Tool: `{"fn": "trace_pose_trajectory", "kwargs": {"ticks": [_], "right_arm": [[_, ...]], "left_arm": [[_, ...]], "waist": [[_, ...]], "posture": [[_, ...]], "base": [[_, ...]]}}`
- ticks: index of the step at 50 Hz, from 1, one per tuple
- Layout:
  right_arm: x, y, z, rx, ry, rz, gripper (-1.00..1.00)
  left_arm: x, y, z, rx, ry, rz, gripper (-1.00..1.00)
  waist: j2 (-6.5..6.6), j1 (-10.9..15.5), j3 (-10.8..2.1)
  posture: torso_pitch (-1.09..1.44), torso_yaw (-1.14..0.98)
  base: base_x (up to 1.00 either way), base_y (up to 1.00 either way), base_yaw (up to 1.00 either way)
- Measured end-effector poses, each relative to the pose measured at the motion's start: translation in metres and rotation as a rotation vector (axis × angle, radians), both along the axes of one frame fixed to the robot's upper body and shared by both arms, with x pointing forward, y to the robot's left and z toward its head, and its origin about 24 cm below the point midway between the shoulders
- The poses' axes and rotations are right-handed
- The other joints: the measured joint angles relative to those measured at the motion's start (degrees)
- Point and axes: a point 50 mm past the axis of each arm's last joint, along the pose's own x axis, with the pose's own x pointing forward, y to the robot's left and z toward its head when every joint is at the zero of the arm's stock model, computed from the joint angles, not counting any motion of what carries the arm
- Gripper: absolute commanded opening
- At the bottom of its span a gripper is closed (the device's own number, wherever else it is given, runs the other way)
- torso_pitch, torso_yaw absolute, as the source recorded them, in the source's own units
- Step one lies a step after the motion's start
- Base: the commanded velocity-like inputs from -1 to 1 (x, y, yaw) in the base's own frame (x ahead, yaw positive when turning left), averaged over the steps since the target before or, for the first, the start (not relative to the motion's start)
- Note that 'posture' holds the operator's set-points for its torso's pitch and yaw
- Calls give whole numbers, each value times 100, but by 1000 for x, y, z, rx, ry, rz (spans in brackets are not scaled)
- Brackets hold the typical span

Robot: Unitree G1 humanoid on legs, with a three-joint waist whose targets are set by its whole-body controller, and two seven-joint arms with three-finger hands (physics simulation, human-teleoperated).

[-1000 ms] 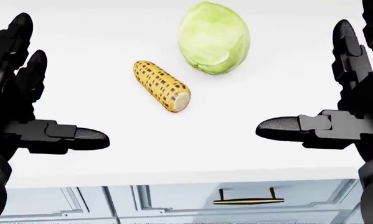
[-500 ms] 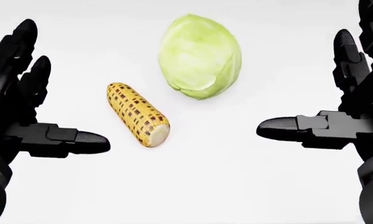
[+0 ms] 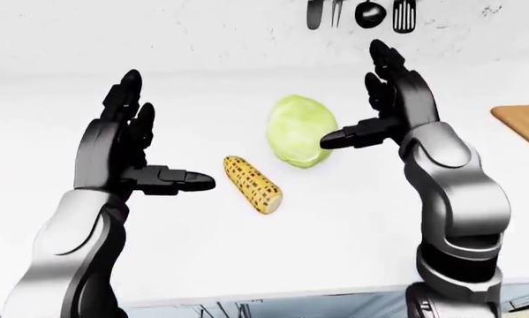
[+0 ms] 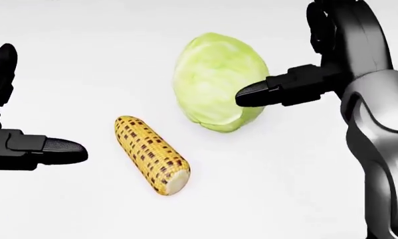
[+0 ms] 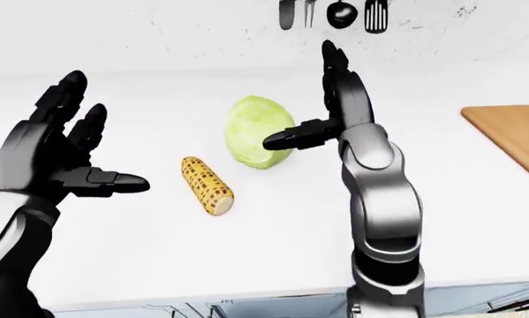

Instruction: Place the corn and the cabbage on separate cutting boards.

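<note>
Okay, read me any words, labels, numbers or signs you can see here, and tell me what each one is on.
None. The corn, the cabbage, the cutting board, the white counter and the hanging utensils carry no readable text, numbers or signs.

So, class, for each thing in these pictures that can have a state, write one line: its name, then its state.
corn: lying on its side on the white counter, not held
cabbage: resting on the counter, not on a board
left hand: open, empty, left of the corn
right hand: open, thumb by the cabbage, not gripping
cutting board: at the view's right edge, nothing on its visible part
</note>
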Motion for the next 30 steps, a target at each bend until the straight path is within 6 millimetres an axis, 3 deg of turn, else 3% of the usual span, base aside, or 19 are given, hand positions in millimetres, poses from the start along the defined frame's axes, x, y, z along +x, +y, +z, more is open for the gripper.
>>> {"fn": "trace_pose_trajectory", "kwargs": {"ticks": [10,18,30], "right_arm": [[5,8,5,-96,35,54,100],[16,27,9,-156,46,109,100],[26,43,-4,-260,73,146,100]], "left_arm": [[-1,-1,1,-4,-3,-2,100],[0,1,-1,-7,2,1,100],[0,2,-1,-7,-1,-1,100]], "waist": [[66,-5,24],[85,1,17],[95,10,-3]], "posture": [[0,0],[0,0],[0,0]], "base": [[0,0,0],[0,0,0],[0,0,0]]}}
